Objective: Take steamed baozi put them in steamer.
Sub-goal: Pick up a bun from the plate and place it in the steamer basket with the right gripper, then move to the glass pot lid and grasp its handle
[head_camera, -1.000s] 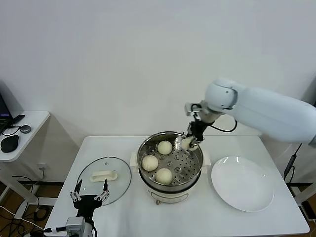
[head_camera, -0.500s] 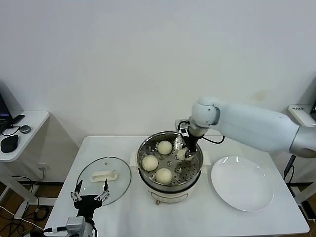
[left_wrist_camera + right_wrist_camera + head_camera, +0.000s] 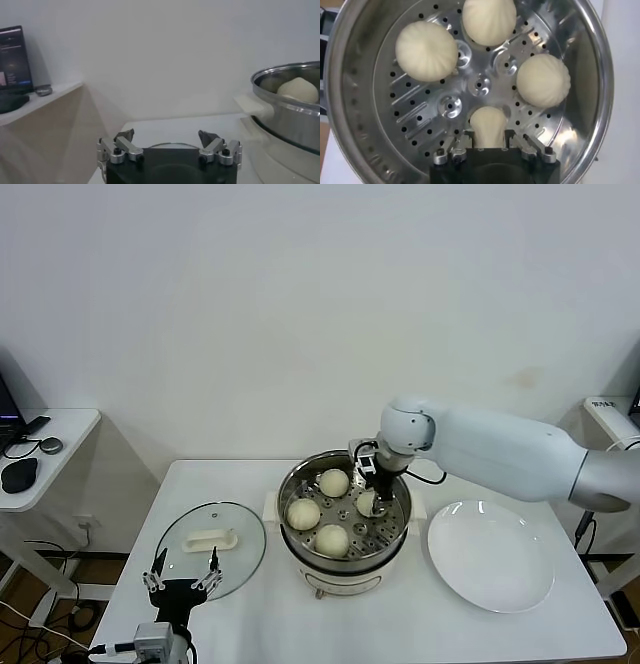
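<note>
The steamer (image 3: 298, 484) stands mid-table, its steel pot (image 3: 350, 125) holding three baozi (image 3: 334, 482) (image 3: 303, 513) (image 3: 332, 539) on the perforated tray. My right gripper (image 3: 375, 502) reaches down inside the pot on its right side. A fourth baozi (image 3: 488, 120) sits between its fingers, which are opening to let it go, and the bun's underside meets the tray. My left gripper (image 3: 182, 579) is parked low at the table's front left, open (image 3: 166, 137) and empty. It sees the steamer (image 3: 290, 120) and one baozi (image 3: 298, 90) from the side.
A round glass lid (image 3: 210, 549) with a white handle lies left of the steamer, just beyond the left gripper. A bare white plate (image 3: 490, 569) lies to the right. A side table (image 3: 40, 454) with small items stands at the far left.
The right arm has come down from above the pot's back right rim, carrying the baozi into the steamer and onto the tray. The left arm has not moved.
</note>
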Controlling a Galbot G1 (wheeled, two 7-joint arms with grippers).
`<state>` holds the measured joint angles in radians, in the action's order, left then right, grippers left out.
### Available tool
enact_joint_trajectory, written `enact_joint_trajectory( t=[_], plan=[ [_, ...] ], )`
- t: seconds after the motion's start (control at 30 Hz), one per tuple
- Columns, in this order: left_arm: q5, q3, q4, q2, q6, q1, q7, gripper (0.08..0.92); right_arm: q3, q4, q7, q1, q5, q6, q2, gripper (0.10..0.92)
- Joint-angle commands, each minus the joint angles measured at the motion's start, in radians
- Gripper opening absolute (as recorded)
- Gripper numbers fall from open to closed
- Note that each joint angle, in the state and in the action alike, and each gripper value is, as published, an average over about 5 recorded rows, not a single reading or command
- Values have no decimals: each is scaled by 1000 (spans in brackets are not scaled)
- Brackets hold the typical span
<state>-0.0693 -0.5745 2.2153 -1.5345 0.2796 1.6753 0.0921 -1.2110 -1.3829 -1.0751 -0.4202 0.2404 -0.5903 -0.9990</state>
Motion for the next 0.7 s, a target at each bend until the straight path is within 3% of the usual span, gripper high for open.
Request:
enact_joint_trajectory(
  t=[0.03, 0.27, 0.53, 0.7],
  plan=[
    [0, 1, 4, -1, 1, 1, 0, 823, 3, -8, 6, 2, -5, -3, 14, 619],
    [-1, 2, 11, -1, 1, 3, -1, 823, 65, -36, 18, -10, 35, -7, 72, 798],
    [-4, -4, 10, -5, 0, 5, -4, 823, 324, -97, 45, 34, 138, 20, 215, 823],
    [-3, -19, 9, -6, -17, 14, -3, 823, 591, -148, 164, 189, 235, 93, 366, 823]
  ],
)
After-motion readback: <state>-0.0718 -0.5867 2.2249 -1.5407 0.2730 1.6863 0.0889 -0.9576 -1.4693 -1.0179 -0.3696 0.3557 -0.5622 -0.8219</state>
